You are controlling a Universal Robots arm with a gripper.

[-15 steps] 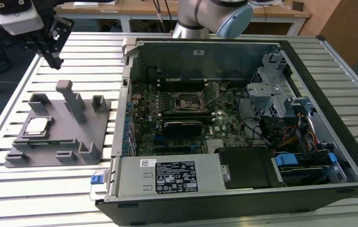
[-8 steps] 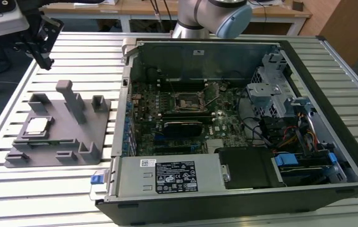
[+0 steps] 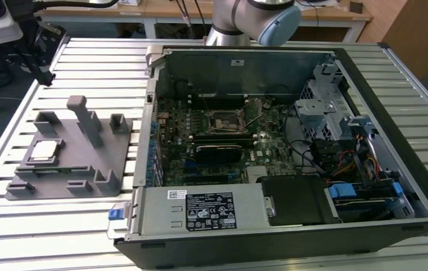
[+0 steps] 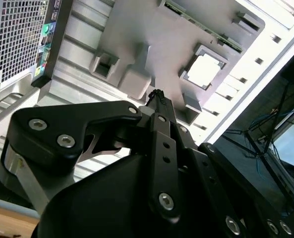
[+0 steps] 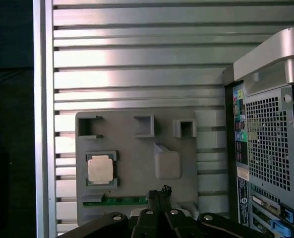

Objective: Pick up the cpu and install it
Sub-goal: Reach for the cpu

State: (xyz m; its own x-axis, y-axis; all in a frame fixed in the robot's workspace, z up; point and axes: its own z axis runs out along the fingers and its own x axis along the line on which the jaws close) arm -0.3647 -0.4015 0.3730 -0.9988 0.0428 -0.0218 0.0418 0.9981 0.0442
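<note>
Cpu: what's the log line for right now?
cpu: in holder pocket | gripper: shut, empty, clear of cpu

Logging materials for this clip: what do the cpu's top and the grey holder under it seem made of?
The cpu looks metal-topped, satin silver-white with a soft sheen. The grey holder looks like matte plastic: even colour, no glare, blocky pockets.

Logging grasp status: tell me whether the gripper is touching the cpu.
Apart. The first wrist view shows bare grey holder between the gripper and the cpu.
</note>
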